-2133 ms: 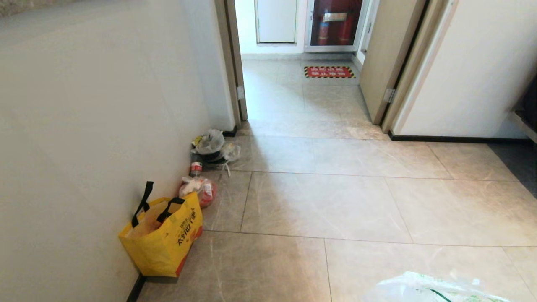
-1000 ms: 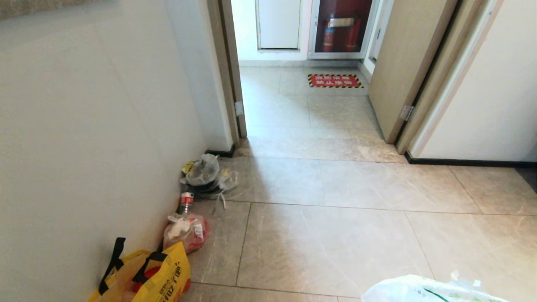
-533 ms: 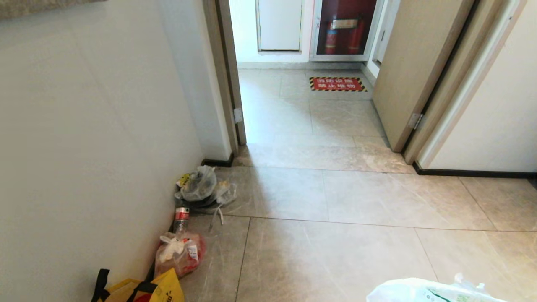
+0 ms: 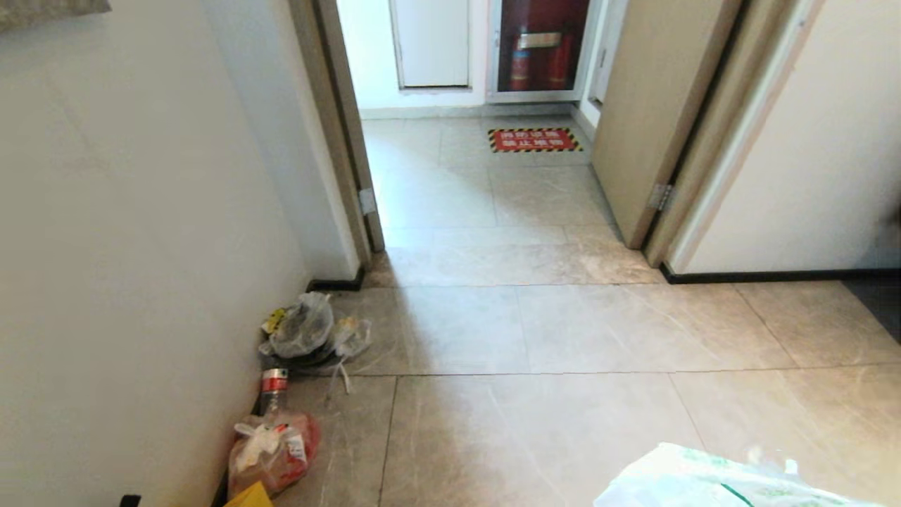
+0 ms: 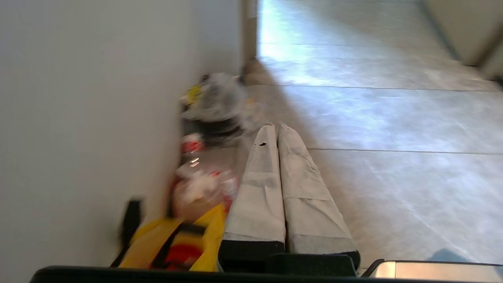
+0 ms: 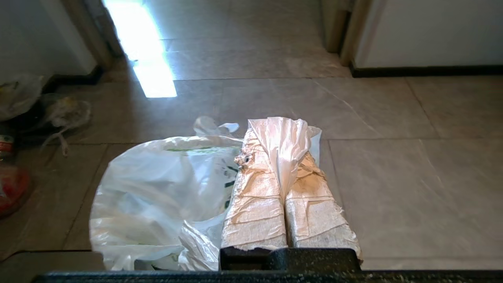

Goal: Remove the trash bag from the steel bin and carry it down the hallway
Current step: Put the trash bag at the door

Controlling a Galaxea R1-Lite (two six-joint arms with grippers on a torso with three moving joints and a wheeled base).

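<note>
In the head view the hallway (image 4: 535,415) of glossy grey-beige tiles runs from the bottom of the frame up to an open doorway (image 4: 464,176) at top centre, with a red floor sign (image 4: 535,140) beyond it. The trash bag (image 4: 711,482) shows only as a white, green-printed bulge at the lower right edge. Along the white wall (image 4: 141,246) on the left lie a clear bag of litter (image 4: 304,332), a bottle with a red label (image 4: 273,389), a reddish bag (image 4: 271,451), and a yellow corner of a tote (image 4: 250,497) at the bottom edge. In the left wrist view the left gripper (image 5: 277,129) sits at lower centre, its two padded fingers pressed together with nothing between them; the yellow tote (image 5: 177,243) is at lower left, just beside the wall. In the right wrist view the right gripper (image 6: 281,135) is clamped tight on a bunched fold of the trash bag (image 6: 157,188), whose body hangs at lower left of the frame, above the tiles. The steel bin is in none of the views.
</note>
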